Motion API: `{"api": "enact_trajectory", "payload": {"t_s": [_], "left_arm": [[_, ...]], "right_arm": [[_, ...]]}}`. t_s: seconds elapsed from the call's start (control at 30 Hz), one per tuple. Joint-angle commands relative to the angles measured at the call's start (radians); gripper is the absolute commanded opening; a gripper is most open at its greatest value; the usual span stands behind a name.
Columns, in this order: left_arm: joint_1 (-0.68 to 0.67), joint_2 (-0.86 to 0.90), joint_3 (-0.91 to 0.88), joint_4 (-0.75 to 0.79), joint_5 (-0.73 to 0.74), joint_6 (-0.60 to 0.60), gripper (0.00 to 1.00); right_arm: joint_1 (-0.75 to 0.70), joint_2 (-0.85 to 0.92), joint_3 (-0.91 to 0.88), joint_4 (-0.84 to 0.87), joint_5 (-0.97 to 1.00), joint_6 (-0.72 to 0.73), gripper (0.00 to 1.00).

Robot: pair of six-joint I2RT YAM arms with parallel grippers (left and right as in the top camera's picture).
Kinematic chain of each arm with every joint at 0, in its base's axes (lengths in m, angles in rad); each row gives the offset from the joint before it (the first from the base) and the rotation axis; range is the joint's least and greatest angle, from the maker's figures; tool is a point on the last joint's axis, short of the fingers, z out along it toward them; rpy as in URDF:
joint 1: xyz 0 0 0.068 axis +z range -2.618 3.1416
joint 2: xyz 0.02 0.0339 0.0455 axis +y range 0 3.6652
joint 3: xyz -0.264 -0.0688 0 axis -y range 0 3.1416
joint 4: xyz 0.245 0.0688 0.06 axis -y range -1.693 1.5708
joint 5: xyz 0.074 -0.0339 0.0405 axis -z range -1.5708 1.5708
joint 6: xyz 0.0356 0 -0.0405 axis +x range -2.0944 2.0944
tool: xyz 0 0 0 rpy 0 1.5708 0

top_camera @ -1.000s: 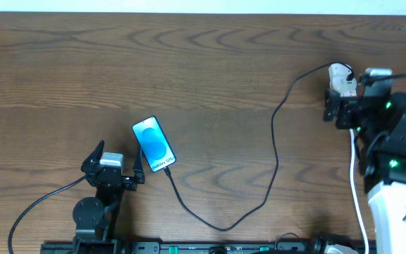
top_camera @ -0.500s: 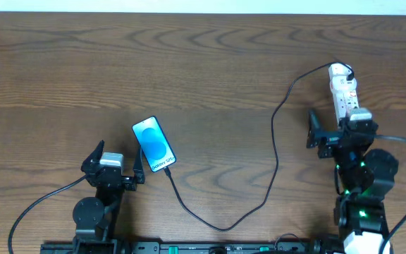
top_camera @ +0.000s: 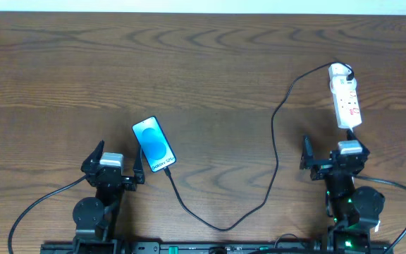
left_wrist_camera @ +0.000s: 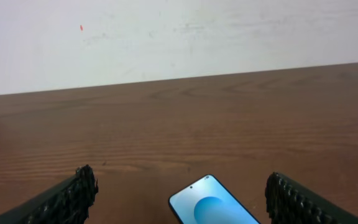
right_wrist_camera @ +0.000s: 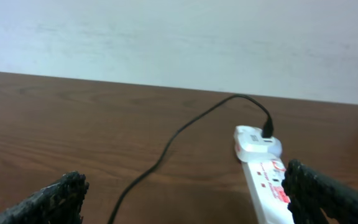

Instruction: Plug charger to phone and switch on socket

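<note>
Both of my tools hang released, with nothing between the fingers. The left tool (left_wrist_camera: 180, 185) hovers well above the surface (top_camera: 203, 70) just beside the phone (top_camera: 154, 144), whose blue screen is lit. The right tool (right_wrist_camera: 185, 179) sits a little short of the socket (top_camera: 345, 95) and faces it.

The charger (top_camera: 273, 141) runs from the phone's lower edge, loops toward me, then climbs to the far end of the socket, where its black head sits in the rounded white plug. Its tip touches the phone, but I cannot tell whether it is fully seated.

So I judge that the switch is what concerns me now, and that it is a job for the right tool. From the wrist view I see red marks (right_wrist_camera: 272, 186) on the socket's near half, but I cannot tell which of them is the rocker.

To do it well, I would:
- bring one fingertip straight over the switch and keep it off the cable head
- press down rather than sideways, because the light strip would slide or twist on the wood
- keep the left tool clear of the phone so the plug is not disturbed
</note>
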Motion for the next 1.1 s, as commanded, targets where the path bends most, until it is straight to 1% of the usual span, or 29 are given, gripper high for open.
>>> {"api": "enact_trajectory", "payload": {"t_s": [0.0,0.27,0.5,0.67,0.87,1.07], "left_arm": [[0.005,-0.007,-0.029,-0.014,0.013,-0.008,0.89],[0.005,-0.007,-0.029,-0.014,0.013,-0.008,0.89],[0.005,-0.007,-0.029,-0.014,0.013,-0.008,0.89],[0.005,-0.007,-0.029,-0.014,0.013,-0.008,0.89],[0.005,-0.007,-0.029,-0.014,0.013,-0.008,0.89],[0.005,-0.007,-0.029,-0.014,0.013,-0.008,0.89]], "right_arm": [[0.022,-0.069,-0.043,0.002,0.003,0.004,0.99],[0.068,-0.187,-0.062,-0.094,0.111,0.004,0.99],[0.095,-0.323,-0.062,-0.253,0.174,0.005,0.99],[0.096,-0.32,-0.062,-0.256,0.209,0.053,0.99],[0.097,-0.32,-0.062,-0.252,0.272,0.172,0.99],[0.103,-0.32,-0.062,-0.252,0.28,0.177,0.99]]}}
